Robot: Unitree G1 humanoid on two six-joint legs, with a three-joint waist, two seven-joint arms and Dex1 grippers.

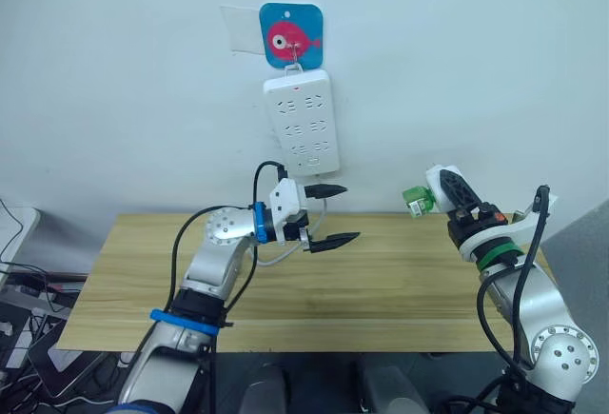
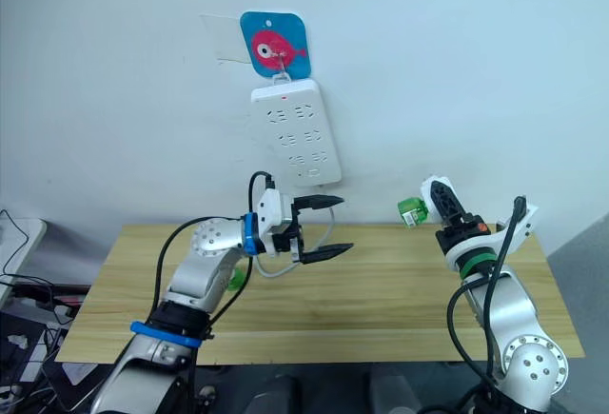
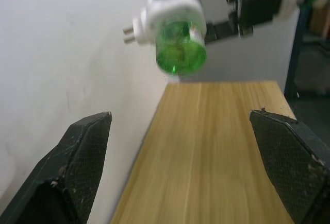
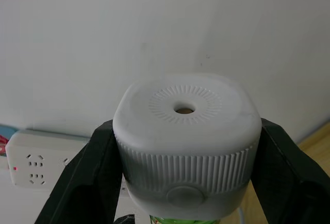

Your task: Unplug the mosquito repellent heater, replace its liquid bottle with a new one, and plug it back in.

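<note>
My right gripper: clenched on the mosquito repellent heater — green liquid bottle attached.
My left gripper: released, empty.
Power strip: wall-hung — no plugs.

both arms: silver-grey metal segments with round joint housings, black cables looped outside. left arm: blue bands at the wrist and lower forearm, white wrist block. left pincer: two black tapered fingers. right arm: green ring at the wrist, small red marking. right pincer: black ribbed fingers.
</note>
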